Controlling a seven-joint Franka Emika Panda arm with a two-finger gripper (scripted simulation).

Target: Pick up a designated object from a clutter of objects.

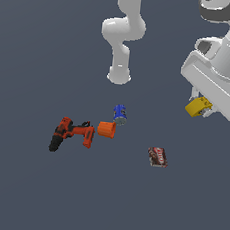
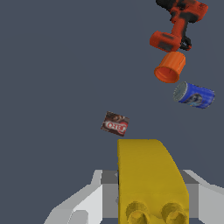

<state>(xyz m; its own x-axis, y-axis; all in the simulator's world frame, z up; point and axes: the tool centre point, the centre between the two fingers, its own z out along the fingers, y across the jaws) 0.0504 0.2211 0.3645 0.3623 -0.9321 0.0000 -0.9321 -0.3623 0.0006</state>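
The small yellow blocky object [image 1: 198, 106] is held in my gripper [image 1: 202, 109], lifted well above the floor at the exterior view's right. In the wrist view the yellow object [image 2: 148, 175] sits between the grey fingers [image 2: 107, 192], which are shut on it. Below lie the red-and-black power drill [image 1: 71, 133], the orange cup [image 1: 106, 129], the blue can [image 1: 119, 113] and the dark red flat box [image 1: 158, 156]. They also show in the wrist view: drill [image 2: 177, 24], cup [image 2: 169, 67], can [image 2: 194, 95], box [image 2: 115, 124].
The arm's white base [image 1: 118, 76] stands behind the clutter. All items lie on a dark grey floor [image 1: 29, 188].
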